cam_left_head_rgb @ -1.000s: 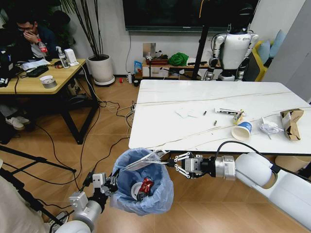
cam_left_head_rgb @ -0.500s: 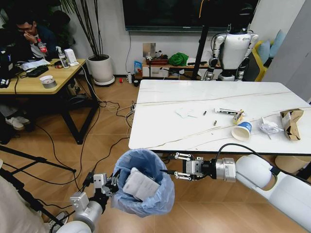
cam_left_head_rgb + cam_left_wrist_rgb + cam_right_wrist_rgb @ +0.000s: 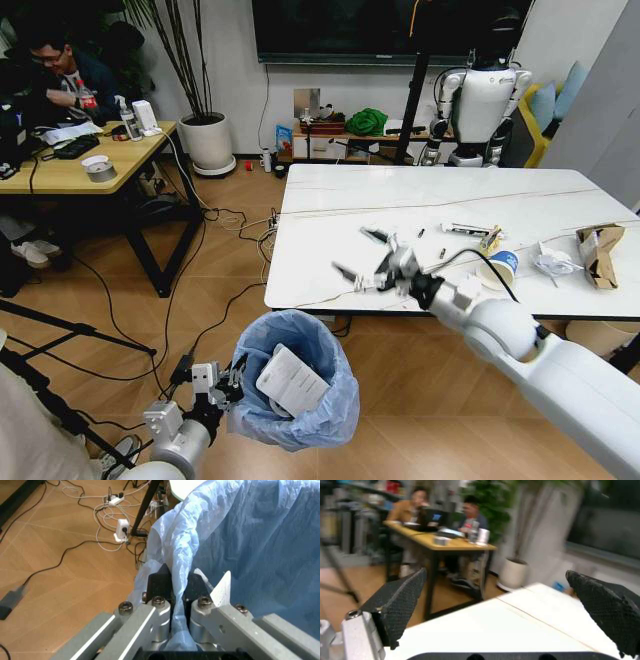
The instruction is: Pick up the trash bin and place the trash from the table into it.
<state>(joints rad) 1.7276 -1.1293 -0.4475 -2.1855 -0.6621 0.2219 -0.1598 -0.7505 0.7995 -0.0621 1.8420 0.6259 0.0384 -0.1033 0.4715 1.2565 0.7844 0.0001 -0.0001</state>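
Crinkled light blue plastic lines the small round trash bin (image 3: 295, 375), which hangs off the floor just below the near edge of the large white marble-look table (image 3: 330, 250), at about 7 o'clock from the table's middle. The left gripper (image 3: 228, 385) pinches the bin's rim at its 9 o'clock side — in the left wrist view its two black fingertips (image 3: 161, 583) are closed tight on a fold of the blue bag and rim. A white folded paper (image 3: 292, 380) lies inside the bin.

The right gripper (image 3: 368, 256) is raised over the table's near-left part, its fingers spread wide and holding nothing; the right wrist view shows both black pads (image 3: 400, 602) far apart with bare tabletop between them.

On the table, toward 3 o'clock, lie the white paper cup with a blue band (image 3: 498, 269) on its side, a crumpled clear wrapper (image 3: 553, 262) and a crumpled brown paper bag (image 3: 601, 250) — all well apart from the bin.
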